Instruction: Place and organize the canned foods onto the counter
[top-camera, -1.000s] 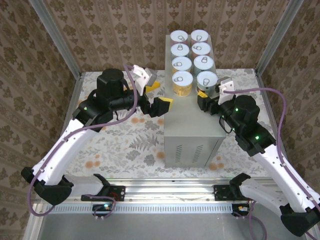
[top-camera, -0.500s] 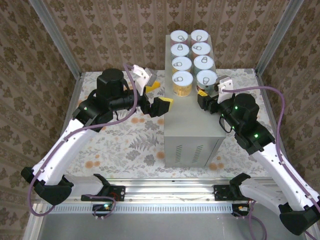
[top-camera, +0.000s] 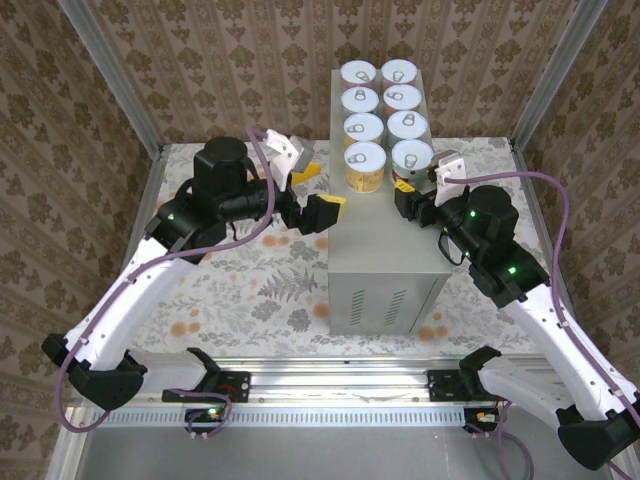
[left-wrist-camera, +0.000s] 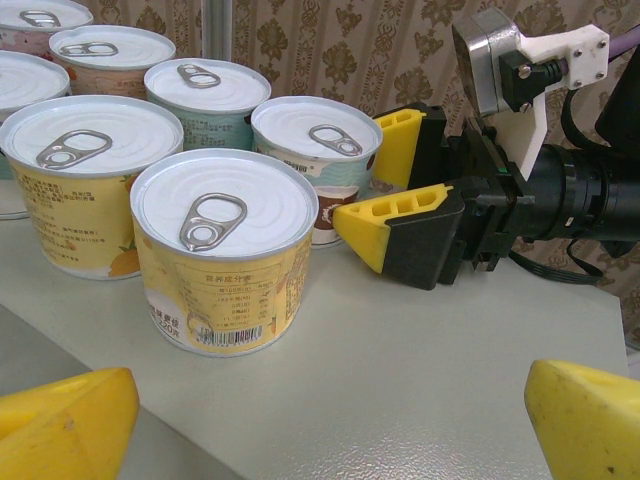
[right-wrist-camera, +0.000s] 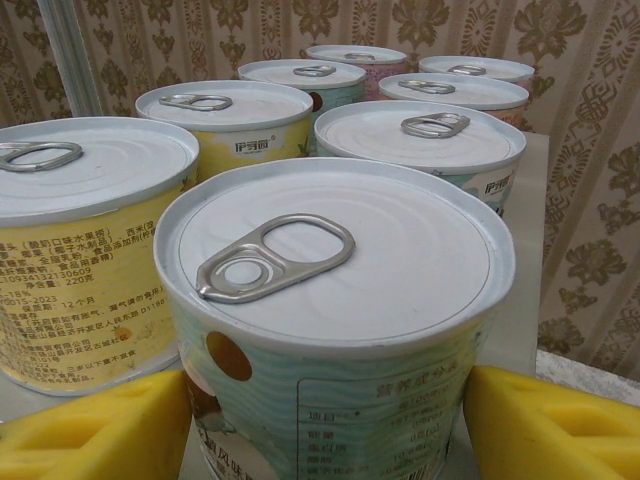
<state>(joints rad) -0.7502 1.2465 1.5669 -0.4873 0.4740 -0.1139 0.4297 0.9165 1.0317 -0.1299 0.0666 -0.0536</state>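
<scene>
Got the counter (top-camera: 385, 250) standing on the table (top-camera: 250, 280), right of centre, long side running near to far. Count eight canned foods (top-camera: 363, 127) on its top, two columns of four, packed close and filling the far half up to the far edge. Find the near-right can (top-camera: 412, 156) between the jaws of the right gripper (top-camera: 415, 185), which press both its sides, with the near-left can (top-camera: 365, 157) just beside it. See the left gripper (top-camera: 318, 192) at the counter's left edge, above the table, level with that near row.
</scene>
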